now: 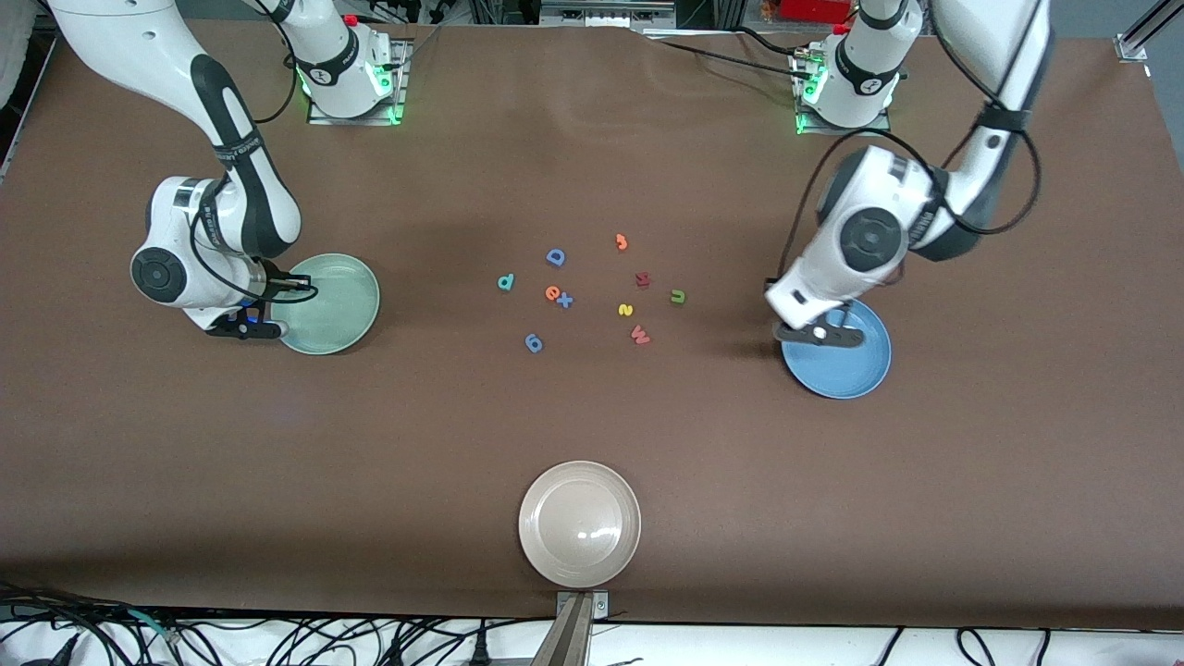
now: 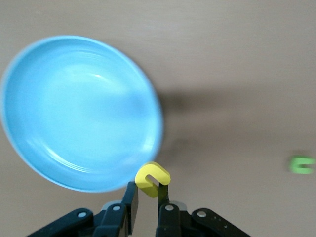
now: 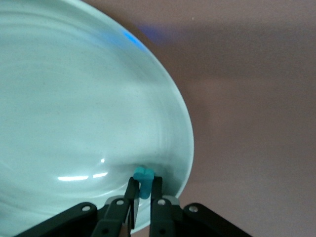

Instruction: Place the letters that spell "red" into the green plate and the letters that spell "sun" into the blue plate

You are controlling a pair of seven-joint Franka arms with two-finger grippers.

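Observation:
My left gripper [image 1: 820, 333] hangs over the rim of the blue plate [image 1: 856, 370], shut on a yellow "n"/"u" letter [image 2: 153, 178]; nothing lies in the blue plate [image 2: 74, 113]. Over the edge of the green plate [image 1: 347, 296] my right gripper [image 1: 250, 326] is shut on a teal "r" [image 3: 144, 180], and the green plate [image 3: 74, 98] holds nothing. Mid-table lie the teal "d"/"p" [image 1: 505, 282], orange "e" [image 1: 551, 294], yellow "s" [image 1: 626, 310] and olive-green "u" [image 1: 677, 297]. That olive-green letter [image 2: 302, 165] also shows in the left wrist view.
Among the letters lie a blue "D" [image 1: 555, 256], a blue plus [image 1: 565, 301], another blue piece [image 1: 534, 343], an orange hook [image 1: 622, 242], a dark red piece [image 1: 643, 278] and a red "w" [image 1: 640, 335]. A beige-white plate [image 1: 579, 524] sits nearest the front camera.

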